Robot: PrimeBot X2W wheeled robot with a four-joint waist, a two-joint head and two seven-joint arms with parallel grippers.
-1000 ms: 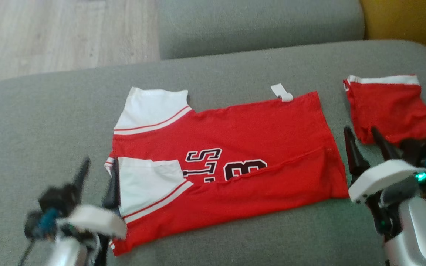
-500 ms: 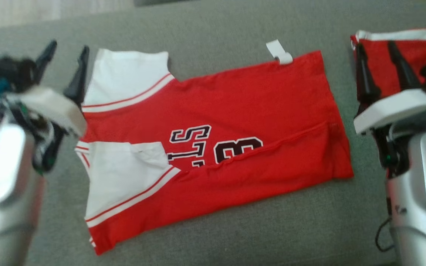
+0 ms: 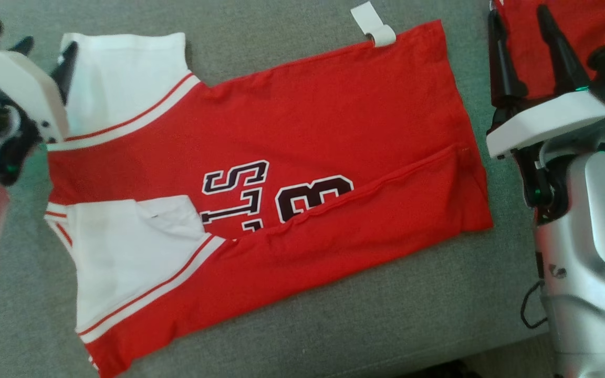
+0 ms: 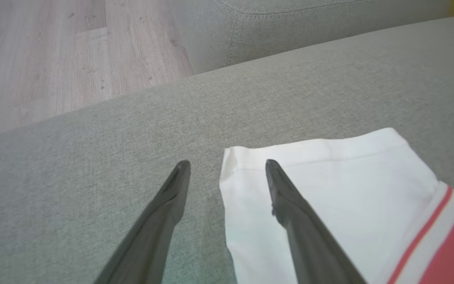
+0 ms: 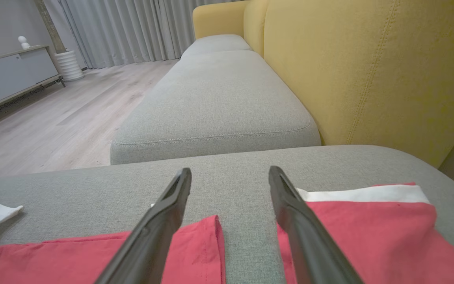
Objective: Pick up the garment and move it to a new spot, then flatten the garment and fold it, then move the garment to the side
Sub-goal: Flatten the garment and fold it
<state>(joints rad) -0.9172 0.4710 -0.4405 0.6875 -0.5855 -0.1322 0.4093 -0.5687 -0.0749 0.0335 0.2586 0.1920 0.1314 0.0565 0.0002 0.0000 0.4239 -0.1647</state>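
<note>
Garment in the head view: a red jersey with white sleeves and dark lettering, lying flat on the grey sofa cushion, its lower edge folded up over part of the lettering. A small white tag sticks out from its far edge. The left gripper sits at the far left sleeve, jaws wide. The right gripper stands off the jersey's right end, jaws wide and holding nothing, in front of a second red piece.

Left wrist view: one finger is over the white sleeve near its corner, the other over bare cushion; whether either touches, I cannot tell. A wooden floor lies beyond.

Right wrist view: the spread fingers frame a grey strip between the jersey's red end and the second piece; a yellow backrest rises behind
</note>
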